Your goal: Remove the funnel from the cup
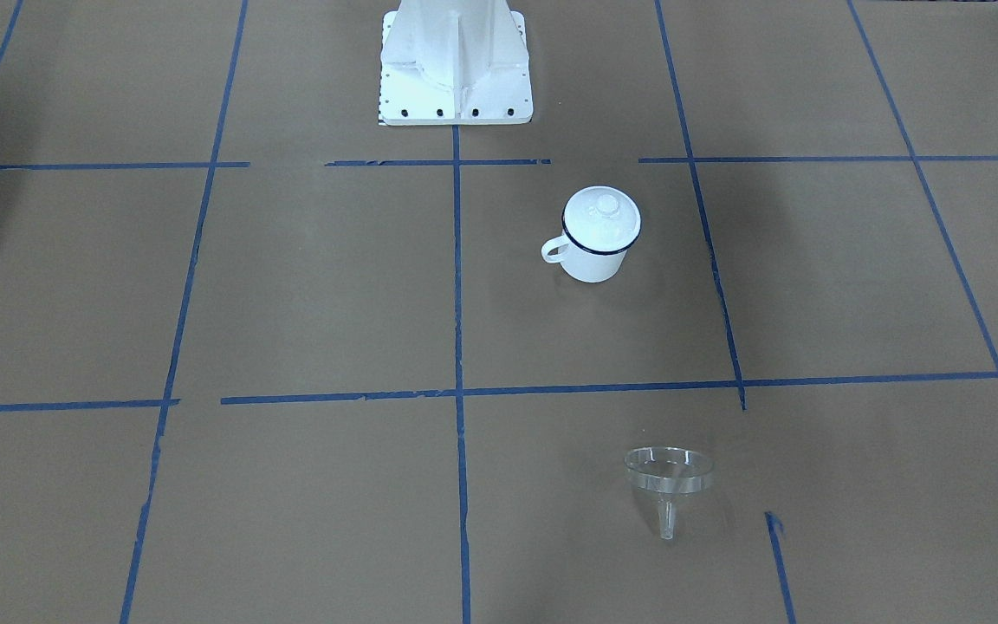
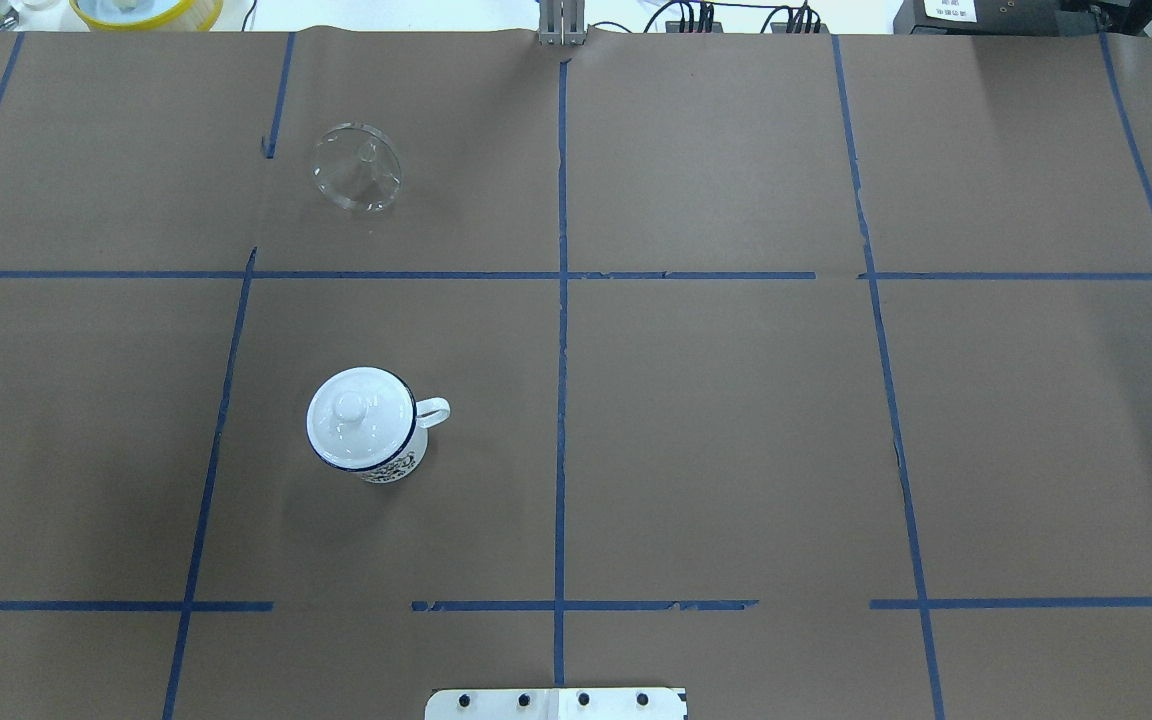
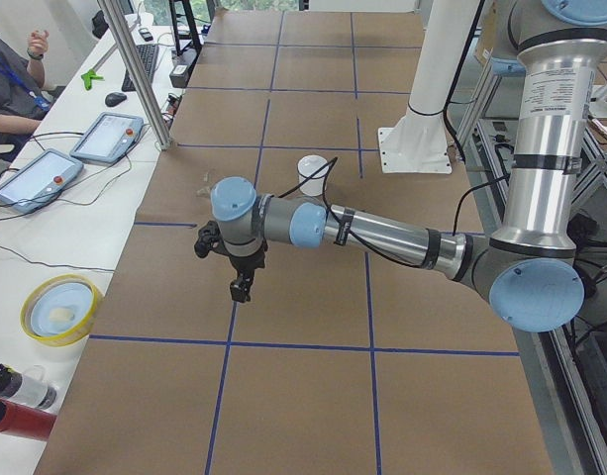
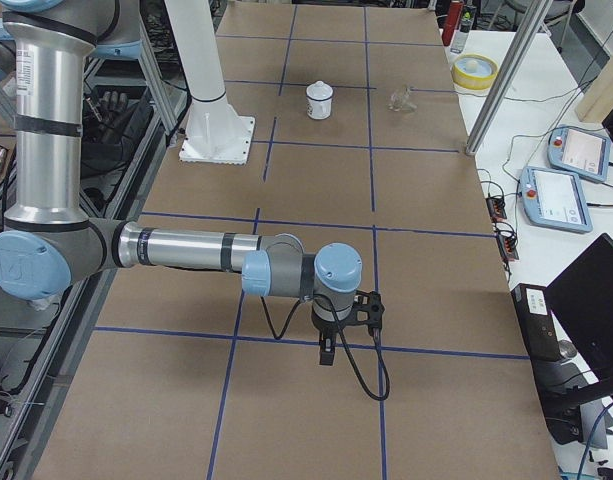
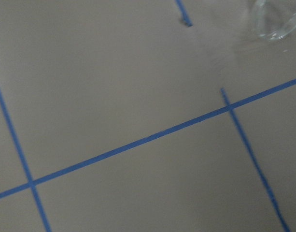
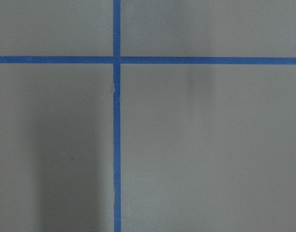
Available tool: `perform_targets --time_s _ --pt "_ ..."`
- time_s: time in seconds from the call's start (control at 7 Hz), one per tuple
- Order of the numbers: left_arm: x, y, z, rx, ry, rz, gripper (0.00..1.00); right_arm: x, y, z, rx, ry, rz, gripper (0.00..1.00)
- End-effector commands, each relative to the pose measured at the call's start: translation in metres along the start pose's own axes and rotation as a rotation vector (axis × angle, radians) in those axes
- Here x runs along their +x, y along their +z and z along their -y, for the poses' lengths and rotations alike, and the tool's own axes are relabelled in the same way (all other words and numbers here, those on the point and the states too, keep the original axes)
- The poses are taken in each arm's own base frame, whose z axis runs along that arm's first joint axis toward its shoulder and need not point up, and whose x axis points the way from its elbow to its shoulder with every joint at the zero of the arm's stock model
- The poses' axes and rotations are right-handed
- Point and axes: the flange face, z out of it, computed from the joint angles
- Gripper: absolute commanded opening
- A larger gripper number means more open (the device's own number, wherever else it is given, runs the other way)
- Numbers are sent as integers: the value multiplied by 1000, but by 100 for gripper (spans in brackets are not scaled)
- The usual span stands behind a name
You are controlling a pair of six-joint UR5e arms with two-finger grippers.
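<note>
Overhead, funnel (image 2: 357,168) off cup (image 2: 394,460), side-on, arms (image 3: 382,233)

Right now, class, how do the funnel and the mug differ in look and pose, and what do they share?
The funnel is clear; the mug is white with a dark rim. The funnel lies tipped on its side; the mug stands upright. The funnel is open; the mug wears a lid. Both rest on the table, apart from each other.

readable text: none; box label (image 2: 948,9): too small to read
</note>
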Motion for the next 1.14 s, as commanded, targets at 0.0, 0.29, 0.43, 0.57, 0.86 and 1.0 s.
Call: perform_targets --time_s 0.0,0.29,0.43,0.57,0.86,1.0 --pt "-52 -1 -46 0 -80 -2 100 0 0 0 1 -1 0 100" --pt "-50 -3 -44 0 -87 8 100 0 0 0 -1 0 0 100" --pt "-52 0 -47 -7 -92 13 100 0 0 0 1 -1 0 100" --pt "-51 -2 -46 -3 -88 12 100 0 0 0 1 -1 0 100" --pt "-52 -1 -47 -6 -91 13 100 0 0 0 1 -1 0 100" --pt "-55 1 -48 -9 -97 12 100 0 0 0 -1 0 0 100"
